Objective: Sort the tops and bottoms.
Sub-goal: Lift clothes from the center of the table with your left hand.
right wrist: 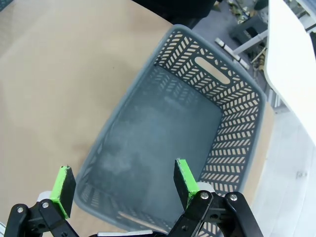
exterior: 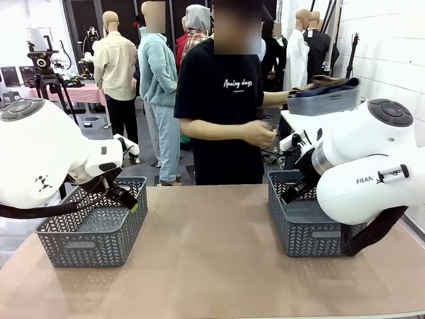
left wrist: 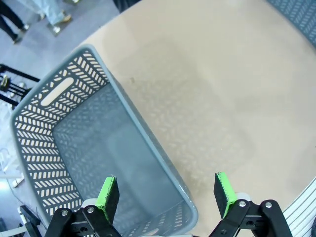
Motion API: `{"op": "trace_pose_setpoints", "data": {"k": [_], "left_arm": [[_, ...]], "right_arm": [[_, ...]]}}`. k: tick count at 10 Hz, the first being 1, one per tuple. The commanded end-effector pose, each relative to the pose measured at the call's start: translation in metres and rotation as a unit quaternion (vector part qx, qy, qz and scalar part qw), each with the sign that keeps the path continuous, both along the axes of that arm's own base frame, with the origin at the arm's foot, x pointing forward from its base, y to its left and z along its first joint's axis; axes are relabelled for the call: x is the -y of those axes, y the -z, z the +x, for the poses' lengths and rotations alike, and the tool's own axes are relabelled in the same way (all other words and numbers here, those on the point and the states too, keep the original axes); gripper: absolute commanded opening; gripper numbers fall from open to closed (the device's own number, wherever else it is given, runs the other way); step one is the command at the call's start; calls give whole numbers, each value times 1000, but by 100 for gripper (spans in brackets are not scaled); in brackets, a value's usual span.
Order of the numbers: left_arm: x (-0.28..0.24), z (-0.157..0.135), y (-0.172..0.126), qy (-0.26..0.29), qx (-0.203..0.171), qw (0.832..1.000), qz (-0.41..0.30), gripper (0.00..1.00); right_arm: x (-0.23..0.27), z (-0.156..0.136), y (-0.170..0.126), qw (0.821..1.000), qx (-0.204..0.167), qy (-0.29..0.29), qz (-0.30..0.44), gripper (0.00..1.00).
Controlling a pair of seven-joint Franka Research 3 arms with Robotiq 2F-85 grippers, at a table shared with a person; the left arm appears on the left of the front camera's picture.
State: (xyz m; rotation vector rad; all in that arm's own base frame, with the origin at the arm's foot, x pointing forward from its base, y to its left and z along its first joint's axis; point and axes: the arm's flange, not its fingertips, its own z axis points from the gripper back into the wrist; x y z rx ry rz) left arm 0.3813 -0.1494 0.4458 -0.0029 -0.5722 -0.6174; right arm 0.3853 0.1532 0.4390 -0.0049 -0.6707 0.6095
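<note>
My left gripper (left wrist: 166, 191) hangs wide across the right rim of the left basket (exterior: 93, 234). My right gripper (right wrist: 124, 183) is wide above the right basket (exterior: 300, 229). The folded clothes (exterior: 325, 100) are far right, at the person's (exterior: 222, 126) outstretched arm.

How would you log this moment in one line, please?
left claw open above left basket; right claw open above right basket; person reaches folded clothes

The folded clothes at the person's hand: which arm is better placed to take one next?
Probably the right. The folded clothes are on the robot's right side, beyond the right basket. The right gripper is open above that basket; the left gripper, open too, is at the left basket, farther away.
</note>
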Motion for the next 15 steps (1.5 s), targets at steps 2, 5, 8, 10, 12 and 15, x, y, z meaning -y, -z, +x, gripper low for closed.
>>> {"op": "trace_pose_setpoints", "data": {"k": [2,5,8,10,12,15], "left_arm": [[-1,1,1,-1,0,1000,-1,100],[-1,1,1,-1,0,1000,-1,100],[-1,1,1,-1,0,1000,-1,100],[-1,1,1,-1,0,1000,-1,100],[-1,1,1,-1,0,1000,-1,100],[-1,1,1,-1,0,1000,-1,100]], "right_arm": [[0,1,2,1000,0,-1,0,100],[0,1,2,1000,0,-1,0,100],[0,1,2,1000,0,-1,0,100],[0,1,2,1000,0,-1,0,100],[0,1,2,1000,0,-1,0,100],[0,1,2,1000,0,-1,0,100]]}}
